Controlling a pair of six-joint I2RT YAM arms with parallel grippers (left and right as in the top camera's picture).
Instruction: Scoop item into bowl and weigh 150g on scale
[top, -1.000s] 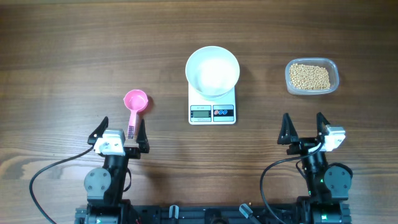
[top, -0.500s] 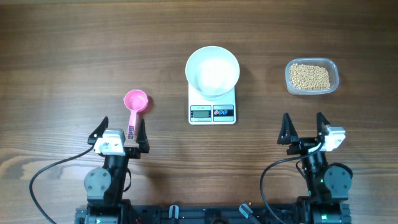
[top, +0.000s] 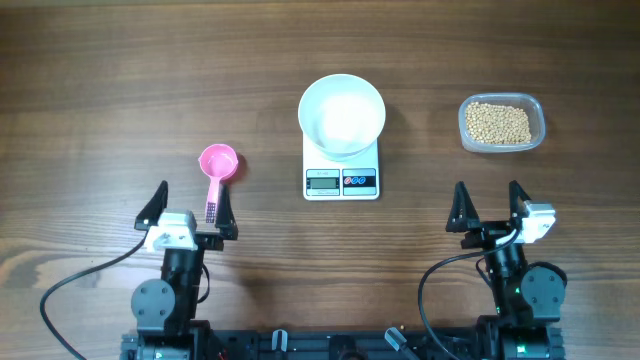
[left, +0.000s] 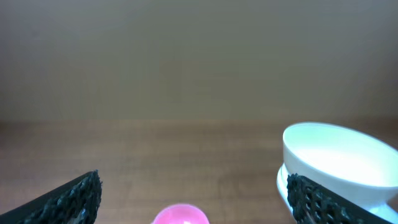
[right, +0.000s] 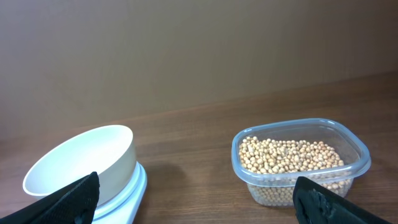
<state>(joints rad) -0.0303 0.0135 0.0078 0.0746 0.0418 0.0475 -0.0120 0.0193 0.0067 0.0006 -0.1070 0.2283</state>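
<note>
Overhead, beans (top: 499, 123) well beyond right claw (top: 487, 188)

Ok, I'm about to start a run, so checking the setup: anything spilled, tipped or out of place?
Nothing stands out. The beans are all inside the tub, the empty bowl sits on the scale, and the pink scoop lies empty.
</note>
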